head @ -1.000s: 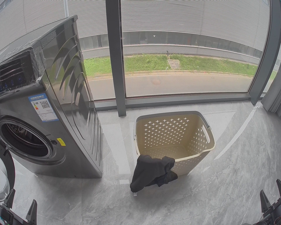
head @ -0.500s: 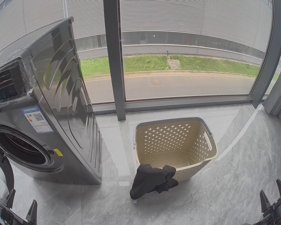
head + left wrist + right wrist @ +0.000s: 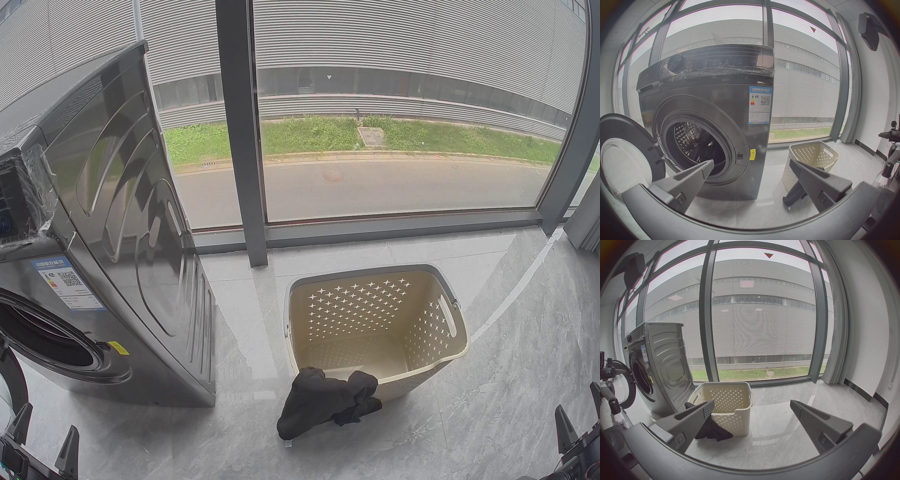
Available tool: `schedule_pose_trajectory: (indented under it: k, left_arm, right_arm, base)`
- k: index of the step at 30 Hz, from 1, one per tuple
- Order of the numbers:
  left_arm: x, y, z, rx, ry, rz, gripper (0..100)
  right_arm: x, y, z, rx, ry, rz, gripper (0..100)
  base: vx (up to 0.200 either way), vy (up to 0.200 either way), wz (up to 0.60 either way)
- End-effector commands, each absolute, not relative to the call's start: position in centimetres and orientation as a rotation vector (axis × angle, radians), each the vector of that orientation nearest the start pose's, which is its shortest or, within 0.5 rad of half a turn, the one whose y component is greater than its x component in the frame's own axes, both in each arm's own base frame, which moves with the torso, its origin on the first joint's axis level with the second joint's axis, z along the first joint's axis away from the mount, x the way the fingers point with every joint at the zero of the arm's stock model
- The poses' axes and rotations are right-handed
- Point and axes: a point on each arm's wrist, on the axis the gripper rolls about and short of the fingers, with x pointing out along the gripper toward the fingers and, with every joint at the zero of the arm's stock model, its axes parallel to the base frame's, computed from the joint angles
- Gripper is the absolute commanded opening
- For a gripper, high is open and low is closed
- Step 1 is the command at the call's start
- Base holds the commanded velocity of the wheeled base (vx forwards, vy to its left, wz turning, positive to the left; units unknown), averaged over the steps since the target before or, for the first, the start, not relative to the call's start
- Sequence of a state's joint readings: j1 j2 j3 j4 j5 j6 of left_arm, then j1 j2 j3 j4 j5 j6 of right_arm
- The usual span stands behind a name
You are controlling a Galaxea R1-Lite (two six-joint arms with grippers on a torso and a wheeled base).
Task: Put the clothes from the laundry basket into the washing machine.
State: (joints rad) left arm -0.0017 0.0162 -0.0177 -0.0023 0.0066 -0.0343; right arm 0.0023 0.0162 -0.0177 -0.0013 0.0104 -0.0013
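Our left claw [image 3: 47, 431] and right claw [image 3: 576, 406] hang low, both open and empty. Our head camera has shifted; the black garment [image 3: 325, 400] still drapes the laundry basket [image 3: 356, 303].

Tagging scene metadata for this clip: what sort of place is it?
Probably a laundry corner staged in a commercial building rather than a home: a front-loading washing machine with its door open, a laundry basket with a black garment draped over its rim, and floor-to-ceiling windows onto a road.
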Motion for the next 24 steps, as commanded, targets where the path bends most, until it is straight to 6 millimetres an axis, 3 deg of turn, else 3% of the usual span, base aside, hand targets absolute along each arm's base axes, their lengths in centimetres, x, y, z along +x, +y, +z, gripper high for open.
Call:
schedule_pose_trajectory:
  k: [1,3,24]
  left_arm:
    - [-2.28,0.02,7.58,-0.034,-0.003,0.006,100]
    - [-2.28,0.03,7.56,-0.032,-0.002,0.009,100]
    - [-2.28,0.01,7.55,-0.005,0.000,0.005,100]
  right_arm:
    - [-2.25,0.02,7.57,-0.002,0.003,0.014,100]
    - [-2.25,0.02,7.57,-0.002,0.003,0.014,100]
    - [-2.25,0.02,7.57,-0.002,0.003,0.014,100]
  base:
    - [0.200,0.000,0.00]
    - [0.200,0.000,0.00]
    - [0.000,0.000,0.00]
